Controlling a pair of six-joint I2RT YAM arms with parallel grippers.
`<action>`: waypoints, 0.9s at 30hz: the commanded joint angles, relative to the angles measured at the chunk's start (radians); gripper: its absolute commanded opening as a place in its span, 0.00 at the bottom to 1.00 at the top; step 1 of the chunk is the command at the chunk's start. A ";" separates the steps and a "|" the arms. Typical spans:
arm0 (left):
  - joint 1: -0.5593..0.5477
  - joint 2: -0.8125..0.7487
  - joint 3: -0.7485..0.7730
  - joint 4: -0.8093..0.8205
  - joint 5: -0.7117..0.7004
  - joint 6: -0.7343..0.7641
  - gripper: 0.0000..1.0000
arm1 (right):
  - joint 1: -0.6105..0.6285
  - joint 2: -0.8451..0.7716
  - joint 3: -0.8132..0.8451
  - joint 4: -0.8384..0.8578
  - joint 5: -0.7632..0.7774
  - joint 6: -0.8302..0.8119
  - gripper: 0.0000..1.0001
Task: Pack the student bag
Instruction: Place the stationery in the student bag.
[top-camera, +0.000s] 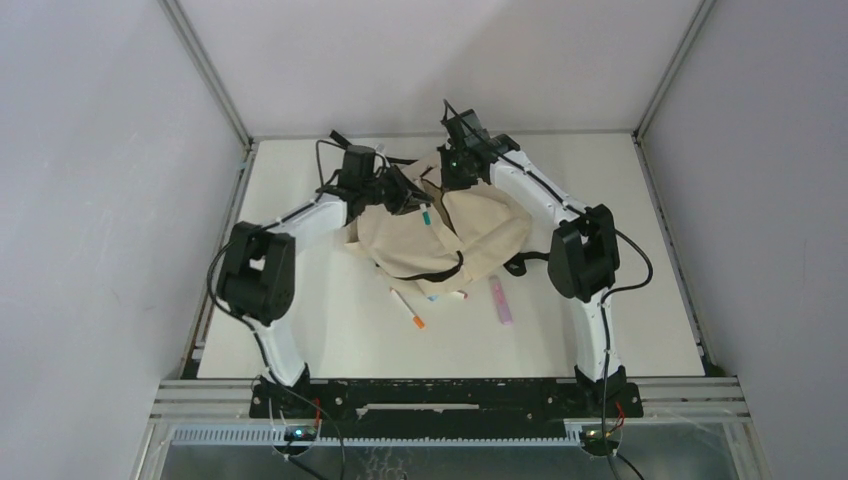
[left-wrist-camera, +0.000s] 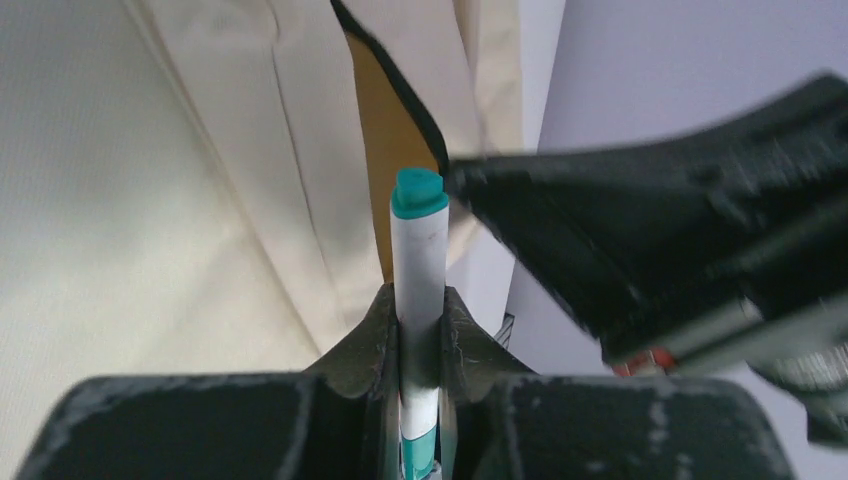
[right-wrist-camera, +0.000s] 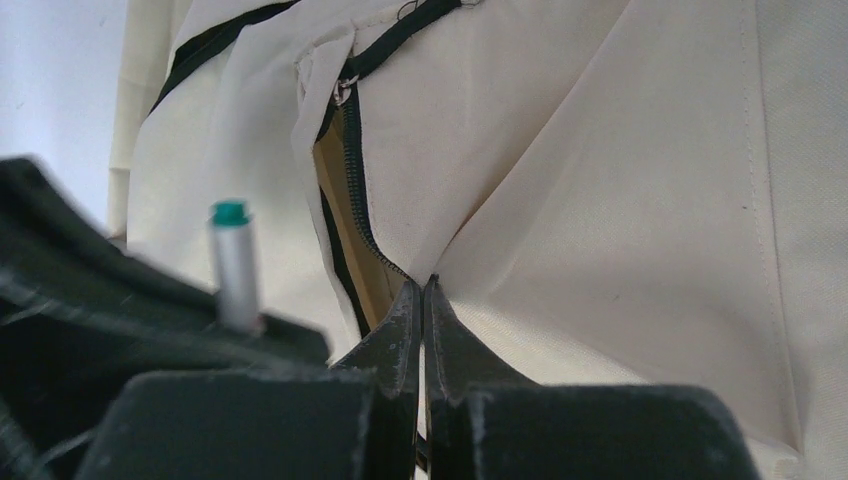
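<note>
We see the large, soft cream-beige fabric student bag with black straps slumped on the white table, directly beneath both pincers. The right pincer is clenched tight, pinching a fold of the bag's cloth just beside its open black zipper. The left pincer grasps a white marker with a teal cap, cap pointing back toward the arm bases. Well behind both pincers, towards the arm bases, lie a white pen with an orange cap and a pink marker.

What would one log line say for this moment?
left gripper: shut on teal-capped marker, near zipper opening | right gripper: shut on student bag at zipper edge
</note>
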 joint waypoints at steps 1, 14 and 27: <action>-0.013 0.102 0.142 0.086 -0.011 -0.053 0.00 | -0.003 -0.075 0.003 0.034 -0.068 0.034 0.00; -0.068 0.310 0.256 0.136 -0.025 -0.125 0.00 | -0.019 -0.092 0.010 0.022 -0.113 0.048 0.00; -0.081 0.264 0.269 -0.007 -0.029 -0.012 0.64 | -0.023 -0.094 -0.009 0.029 -0.113 0.061 0.00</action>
